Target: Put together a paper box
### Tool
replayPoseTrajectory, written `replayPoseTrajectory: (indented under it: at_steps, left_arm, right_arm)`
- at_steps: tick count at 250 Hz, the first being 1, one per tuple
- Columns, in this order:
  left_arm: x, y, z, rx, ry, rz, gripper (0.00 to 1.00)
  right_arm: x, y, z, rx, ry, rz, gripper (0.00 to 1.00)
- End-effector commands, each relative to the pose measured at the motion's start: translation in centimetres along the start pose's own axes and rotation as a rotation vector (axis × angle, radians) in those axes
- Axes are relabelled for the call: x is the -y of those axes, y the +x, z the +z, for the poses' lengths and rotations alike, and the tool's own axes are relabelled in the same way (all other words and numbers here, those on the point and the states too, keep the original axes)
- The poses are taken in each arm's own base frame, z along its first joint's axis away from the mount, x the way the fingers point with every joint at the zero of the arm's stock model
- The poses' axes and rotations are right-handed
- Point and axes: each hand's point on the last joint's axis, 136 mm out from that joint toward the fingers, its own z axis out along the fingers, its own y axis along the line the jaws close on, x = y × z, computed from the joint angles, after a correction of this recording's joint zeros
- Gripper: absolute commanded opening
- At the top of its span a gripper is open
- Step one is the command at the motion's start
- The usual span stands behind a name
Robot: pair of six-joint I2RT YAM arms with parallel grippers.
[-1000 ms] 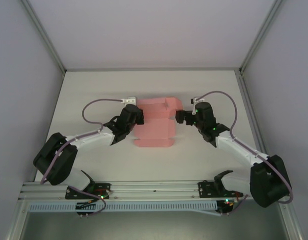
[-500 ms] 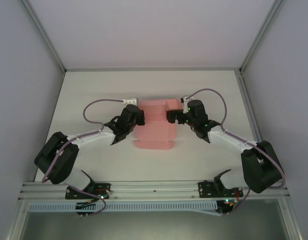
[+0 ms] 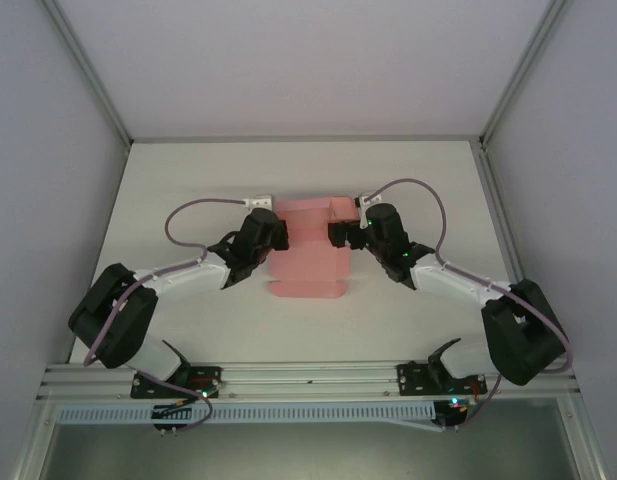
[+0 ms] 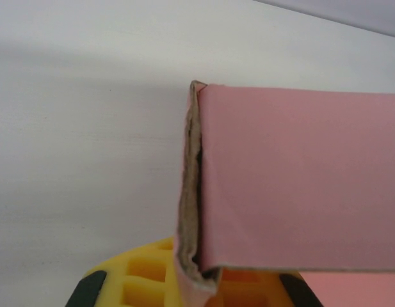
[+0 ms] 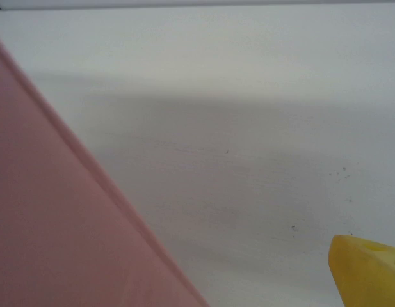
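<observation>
The top external camera looks steeply down from above and behind the arm bases (image 3: pixel 178 383), taking in the whole white table (image 3: pixel 188 180). The left wrist camera sits close behind its yellow fingers (image 4: pixel 146 275), facing ahead onto a folded edge of the paper box (image 4: pixel 299 179). The right wrist camera, equally near, shows one yellow fingertip (image 5: pixel 370 272) at lower right; the pink surface to its left is probably that same box, shared by all views.

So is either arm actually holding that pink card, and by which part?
Yes: the left fingers are pinched shut on the paper box at its folded left edge. The right fingers are open, gripping nothing.
</observation>
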Motion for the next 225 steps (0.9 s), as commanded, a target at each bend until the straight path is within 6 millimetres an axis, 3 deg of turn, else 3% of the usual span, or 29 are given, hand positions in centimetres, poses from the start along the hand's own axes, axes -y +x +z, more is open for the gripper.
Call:
replayPoseTrajectory:
  at_steps: [1,83,132,175,206,225]
  left_arm:
    - [0.8,-1.7,-0.8,0.043,0.025,-0.033,0.0]
    - [-1.6,-2.3,-1.0,0.051,-0.037,-0.042,0.0]
    - [-1.7,-2.4,-0.9,0.047,-0.032,-0.038,0.0]
    - [-1.7,-2.4,-0.8,0.043,-0.031,-0.034,0.0]
    - [-1.7,-2.3,-0.8,0.037,-0.027,-0.03,0.0]
    - [-1.6,-2.4,-0.9,0.036,-0.022,-0.028,0.0]
  right_arm:
    - [-0.4,-1.3,-2.1,0.053,-0.007,-0.016,1.0]
    - [2.1,-2.8,-9.6,0.149,0.047,-0.008,1.0]
    - [6.7,-3.9,-12.6,0.222,0.148,0.108,1.0]
    - [9.7,-4.1,-12.2,0.185,0.184,0.185,1.0]
    - [11.8,-3.7,-10.3,0.082,0.175,0.279,1.0]
    - [11.6,-3.6,-8.6,0.008,0.11,0.259,1.0]
